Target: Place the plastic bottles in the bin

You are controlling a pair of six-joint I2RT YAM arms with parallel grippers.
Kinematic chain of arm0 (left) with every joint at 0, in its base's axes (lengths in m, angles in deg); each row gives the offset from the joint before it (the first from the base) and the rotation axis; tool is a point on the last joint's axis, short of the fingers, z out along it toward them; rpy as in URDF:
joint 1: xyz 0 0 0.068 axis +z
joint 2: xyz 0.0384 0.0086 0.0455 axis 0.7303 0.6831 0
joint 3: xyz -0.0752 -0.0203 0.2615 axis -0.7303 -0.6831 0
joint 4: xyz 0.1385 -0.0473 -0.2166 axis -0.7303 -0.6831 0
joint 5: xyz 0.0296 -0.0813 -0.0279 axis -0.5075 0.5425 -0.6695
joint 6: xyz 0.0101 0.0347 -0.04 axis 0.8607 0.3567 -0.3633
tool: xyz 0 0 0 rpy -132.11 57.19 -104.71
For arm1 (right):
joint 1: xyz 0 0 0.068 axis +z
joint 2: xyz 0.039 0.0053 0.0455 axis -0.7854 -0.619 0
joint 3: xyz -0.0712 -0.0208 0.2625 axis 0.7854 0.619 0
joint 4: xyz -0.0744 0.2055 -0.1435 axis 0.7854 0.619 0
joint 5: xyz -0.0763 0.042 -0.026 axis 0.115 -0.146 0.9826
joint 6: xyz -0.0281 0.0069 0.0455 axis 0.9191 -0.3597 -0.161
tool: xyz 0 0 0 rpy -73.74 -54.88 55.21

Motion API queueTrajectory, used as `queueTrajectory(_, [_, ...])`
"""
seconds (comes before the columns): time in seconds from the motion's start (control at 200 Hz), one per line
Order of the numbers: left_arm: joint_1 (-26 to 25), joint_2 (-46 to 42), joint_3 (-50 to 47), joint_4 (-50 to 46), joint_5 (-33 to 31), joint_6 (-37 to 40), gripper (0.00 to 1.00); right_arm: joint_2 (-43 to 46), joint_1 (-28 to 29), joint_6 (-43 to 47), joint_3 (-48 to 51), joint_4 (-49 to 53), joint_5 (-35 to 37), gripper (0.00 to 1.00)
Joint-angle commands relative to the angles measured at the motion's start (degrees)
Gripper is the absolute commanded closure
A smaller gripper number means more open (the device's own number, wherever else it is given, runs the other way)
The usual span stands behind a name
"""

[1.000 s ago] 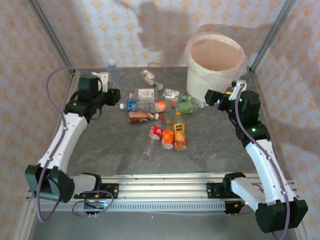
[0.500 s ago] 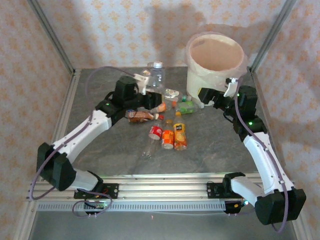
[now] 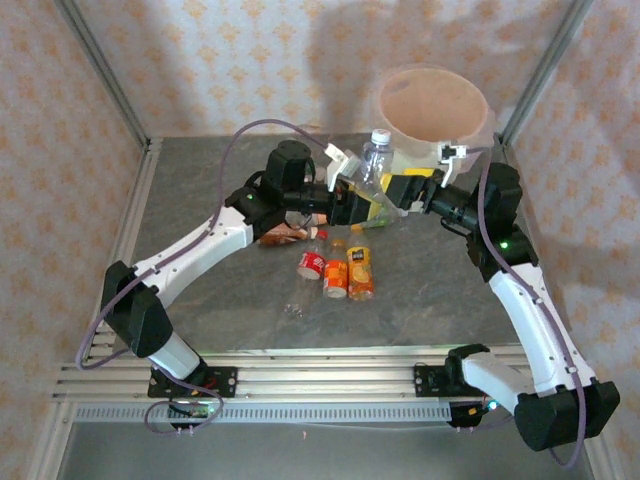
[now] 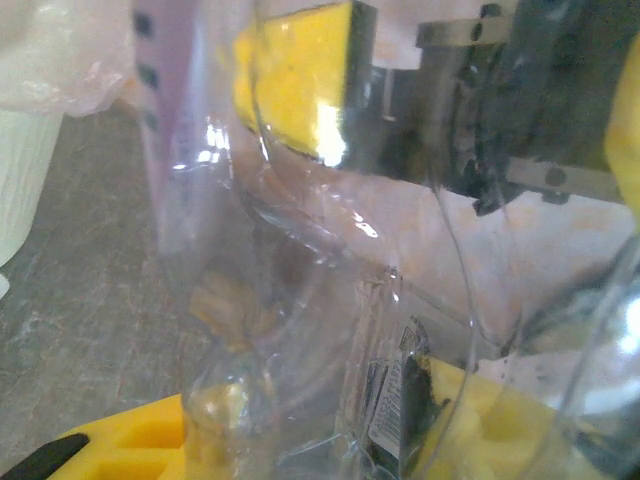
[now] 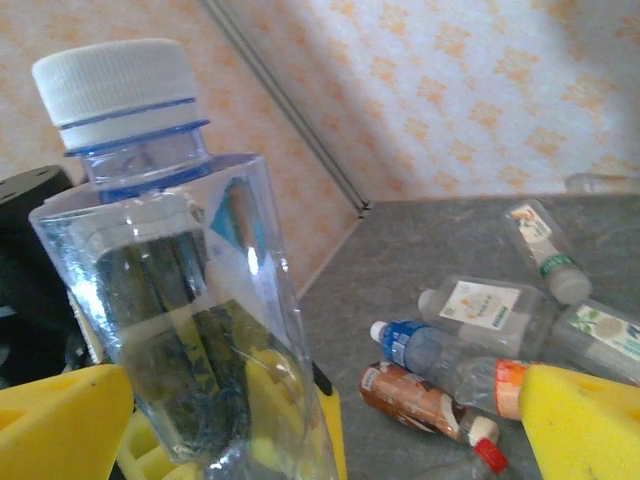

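My left gripper (image 3: 352,195) is shut on a clear plastic bottle (image 3: 373,165) with a white cap, held upright above the table's middle. In the left wrist view the bottle (image 4: 330,330) stands between my yellow pads (image 4: 130,445). My right gripper (image 3: 397,192) is open right beside it. In the right wrist view the bottle (image 5: 170,280) stands between the spread yellow fingers (image 5: 585,420), nearer the left one. The bin (image 3: 385,100) stands at the back right, just behind both grippers. Several more bottles lie below: red (image 3: 312,264), orange (image 3: 359,272), brown (image 5: 420,400) and blue-capped (image 5: 430,350).
The clear end of the red-labelled bottle (image 3: 295,305) lies nearer the front. The enclosure's metal posts and patterned walls close in the back and sides. The bin's white ribbed wall (image 4: 20,185) sits close on the left of the left wrist view.
My left arm has swung right from the back left, carrying the clear bottle toward the bin. The right gripper has reached left to meet it and stays open.
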State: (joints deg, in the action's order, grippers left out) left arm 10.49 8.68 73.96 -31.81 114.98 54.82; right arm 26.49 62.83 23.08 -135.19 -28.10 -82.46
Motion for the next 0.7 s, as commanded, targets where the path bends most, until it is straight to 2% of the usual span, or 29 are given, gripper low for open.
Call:
queueTrajectory(0.0, [-1.4,0.7,3.6,-2.6,4.3,4.6,0.69,-1.1,1.3,1.7,-2.6,-3.9,-5.7,0.01])
queueTrajectory(0.185, [-1.6,2.5,5.4,-3.9,2.3,4.6,0.69,-2.9,3.2,5.2,-5.4,-5.6,-13.2,0.01])
queueTrajectory(0.315, [-1.6,3.1,5.8,-2.7,1.3,3.8,0.7,-3.2,3.3,6.1,-6.4,-4.7,-5.2,0.0])
queueTrajectory(0.405, [-1.6,3.3,5.8,-2.9,-0.7,4.3,0.7,-4.9,3.3,6.2,-8.1,-2.4,-4.5,0.06])
queueTrajectory(0.475, [-1.6,3.8,6.1,-2.7,-0.9,3.8,0.7,-6.6,3.2,4.8,-9.2,-1.5,-5.6,0.19])
queueTrajectory(0.696, [-1.6,4.3,6.3,-2.3,-2.3,3.3,0.7,-8.6,3.3,3.7,-9.6,-2.4,-5.7,0.38])
